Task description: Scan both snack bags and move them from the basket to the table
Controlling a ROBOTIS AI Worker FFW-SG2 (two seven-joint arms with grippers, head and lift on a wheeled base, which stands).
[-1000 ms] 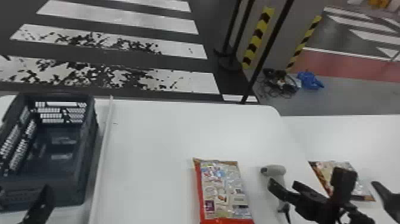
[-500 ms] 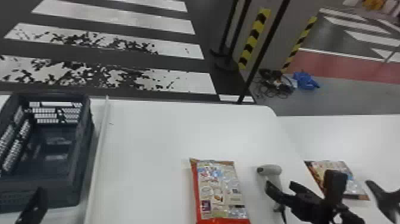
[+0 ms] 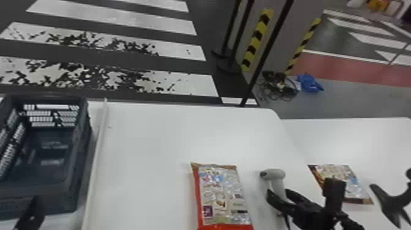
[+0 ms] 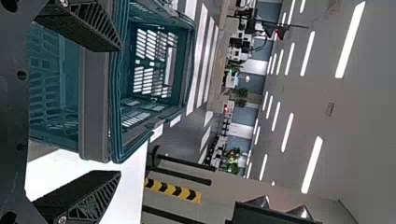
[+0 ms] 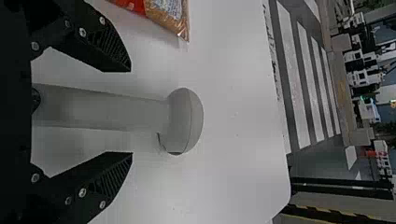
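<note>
My right gripper (image 3: 283, 200) is low over the scanner (image 3: 273, 175) in the head view. In the right wrist view, the open right gripper (image 5: 131, 112) has its fingers on either side of the scanner's grey handle (image 5: 102, 109), with gaps along both sides. One snack bag (image 3: 221, 195), red-edged, lies left of the scanner on the white table (image 3: 146, 146). Another snack bag (image 3: 342, 180) lies to the right, partly behind the right arm. At the lower left is my left gripper (image 3: 32, 214), by the basket (image 3: 82, 159); in the left wrist view, the left gripper (image 4: 120, 109) stands open facing the basket (image 4: 95, 102).
A pale strip (image 3: 96, 159) runs along the table beside the basket. A second white table surface (image 3: 351, 134) adjoins at the right. Beyond the tables, dark poles, cables (image 3: 279, 87) and a blue item (image 3: 309, 82) stand or lie on the floor.
The head view has shifted slightly, so the basket, bags and scanner all sit a little farther left. The right gripper remains around the scanner's handle, and the left stays by the basket.
</note>
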